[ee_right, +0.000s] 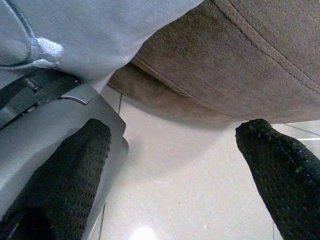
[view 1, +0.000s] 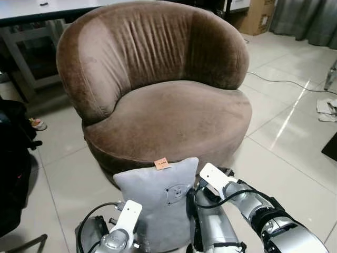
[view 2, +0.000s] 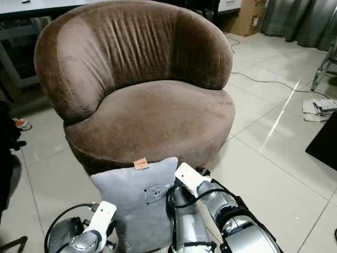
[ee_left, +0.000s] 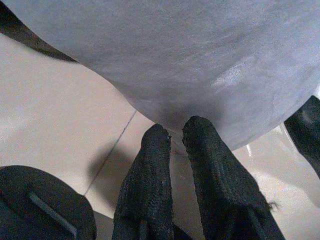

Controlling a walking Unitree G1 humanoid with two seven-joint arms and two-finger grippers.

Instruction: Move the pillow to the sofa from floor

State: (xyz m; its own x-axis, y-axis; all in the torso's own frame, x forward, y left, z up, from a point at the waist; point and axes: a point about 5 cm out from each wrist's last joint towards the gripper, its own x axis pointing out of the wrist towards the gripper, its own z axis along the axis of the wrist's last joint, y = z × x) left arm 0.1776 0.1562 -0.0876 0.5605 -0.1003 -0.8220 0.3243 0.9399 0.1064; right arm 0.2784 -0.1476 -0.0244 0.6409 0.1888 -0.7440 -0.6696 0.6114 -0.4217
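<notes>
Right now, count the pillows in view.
1: a grey pillow held upright between the two arms, in front of the brown sofa. Others may be hidden.

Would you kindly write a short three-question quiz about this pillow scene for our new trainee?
1. True or false: the grey pillow already lies on the seat of the brown sofa.
2. Which claw has its fingers wide apart? A) left claw B) right claw
3. Fill in: the small tag sits at the pillow's ____ edge.

Key: 1 false, it is held upright between the arms in front of the sofa. 2 B. 3 top.
</notes>
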